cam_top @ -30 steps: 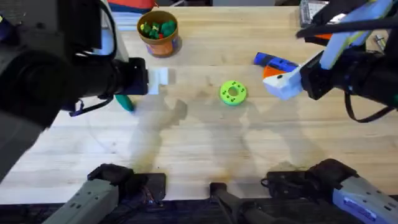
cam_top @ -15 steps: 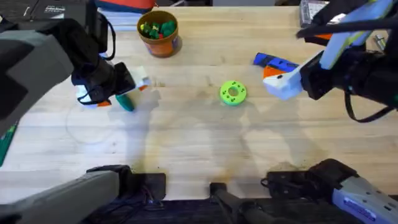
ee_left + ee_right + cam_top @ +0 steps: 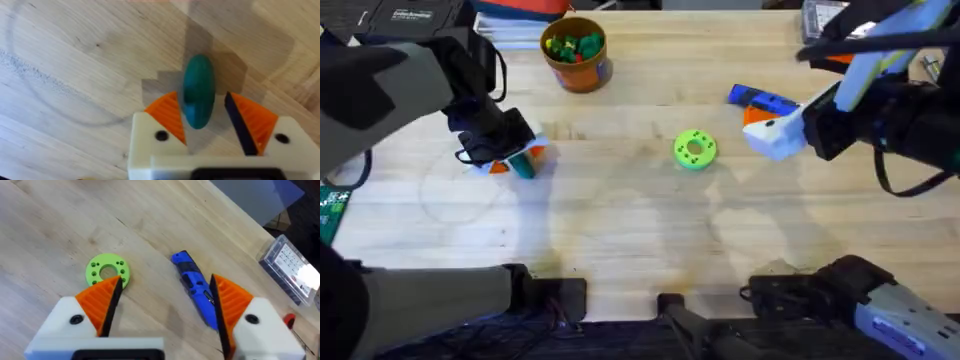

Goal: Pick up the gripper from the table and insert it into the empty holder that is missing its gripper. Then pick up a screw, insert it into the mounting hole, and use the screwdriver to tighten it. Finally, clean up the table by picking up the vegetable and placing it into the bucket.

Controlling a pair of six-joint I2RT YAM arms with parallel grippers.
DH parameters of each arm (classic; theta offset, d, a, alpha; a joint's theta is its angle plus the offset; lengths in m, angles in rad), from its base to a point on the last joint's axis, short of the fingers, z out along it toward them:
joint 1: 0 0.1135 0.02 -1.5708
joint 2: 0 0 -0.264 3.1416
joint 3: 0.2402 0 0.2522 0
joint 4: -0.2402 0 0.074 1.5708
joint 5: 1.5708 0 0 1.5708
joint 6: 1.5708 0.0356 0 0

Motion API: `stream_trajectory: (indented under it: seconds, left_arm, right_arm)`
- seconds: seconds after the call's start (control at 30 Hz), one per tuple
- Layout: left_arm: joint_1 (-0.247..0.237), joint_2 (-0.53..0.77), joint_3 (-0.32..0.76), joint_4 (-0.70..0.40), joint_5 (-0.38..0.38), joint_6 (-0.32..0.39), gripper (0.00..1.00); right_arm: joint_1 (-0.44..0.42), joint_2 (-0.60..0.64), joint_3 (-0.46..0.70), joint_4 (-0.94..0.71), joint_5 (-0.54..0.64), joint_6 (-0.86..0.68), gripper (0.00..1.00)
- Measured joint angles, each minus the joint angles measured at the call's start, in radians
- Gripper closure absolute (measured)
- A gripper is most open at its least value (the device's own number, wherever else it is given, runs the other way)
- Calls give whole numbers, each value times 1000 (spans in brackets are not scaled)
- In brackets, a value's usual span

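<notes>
The dark-green oval vegetable [image 3: 524, 167] lies on the table at the left. My left gripper [image 3: 508, 157] is down over it and open. In the left wrist view the vegetable [image 3: 198, 91] sits between the orange pads [image 3: 167, 116], close to one of them. The orange-brown bucket [image 3: 575, 52] with small toy pieces stands at the back, left of centre. The blue screwdriver [image 3: 761, 99] lies at the right. My right gripper [image 3: 772, 135] hovers just in front of it, open and holding nothing [image 3: 165, 300]. The screwdriver [image 3: 197, 287] shows between its pads. The loose gripper, the holder and the screw are out of view.
A flat bright-green disc with holes [image 3: 695, 149] lies mid-table, and the right wrist view shows the disc [image 3: 107, 271] too. A black arm with a pale-blue panel [image 3: 880, 55] crosses the back right corner. A grey device [image 3: 295, 272] and a small red tool [image 3: 290, 320] lie beyond the screwdriver.
My left arm came down from close under the camera and to the left, setting its open gripper around the vegetable. The right arm has not moved.
</notes>
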Motion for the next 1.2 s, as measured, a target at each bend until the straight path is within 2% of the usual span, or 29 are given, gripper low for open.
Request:
stream_trajectory:
  seconds: [0.1,0.17,0.2,0.3,0.43,0.57,0.7,0.77,0.87,1.03,1.2]
  left_arm:
    - [0,0,0,7,0,-2,648]
    - [0,-1,5,6,-4,-3,929]
    - [0,-2,12,6,-7,-2,973]
    - [0,-1,16,-12,-7,-2,976]
    - [0,3,62,-115,-2,-2,976]
    - [-5,10,197,-202,20,-2,976]
    - [-33,10,340,-202,60,-2,976]
    - [-62,10,396,-150,79,-2,976]
    - [-110,10,434,-10,101,-2,976]
    - [-176,23,435,210,103,-5,976]
    - [-210,93,435,394,103,-25,976]
  right_arm:
    - [0,0,0,0,0,0,9]
    - [0,0,0,0,0,-3,9]
    - [0,0,0,0,0,-9,9]
    - [0,0,0,0,0,-27,7]
    - [0,0,0,2,0,-44,8]
    - [0,0,0,13,0,-50,8]
    - [0,0,0,27,0,-51,7]
    - [0,0,0,27,0,-53,8]
    - [0,0,0,27,0,-54,8]
    - [0,0,0,27,0,-54,8]
    - [0,0,0,29,0,-54,7]
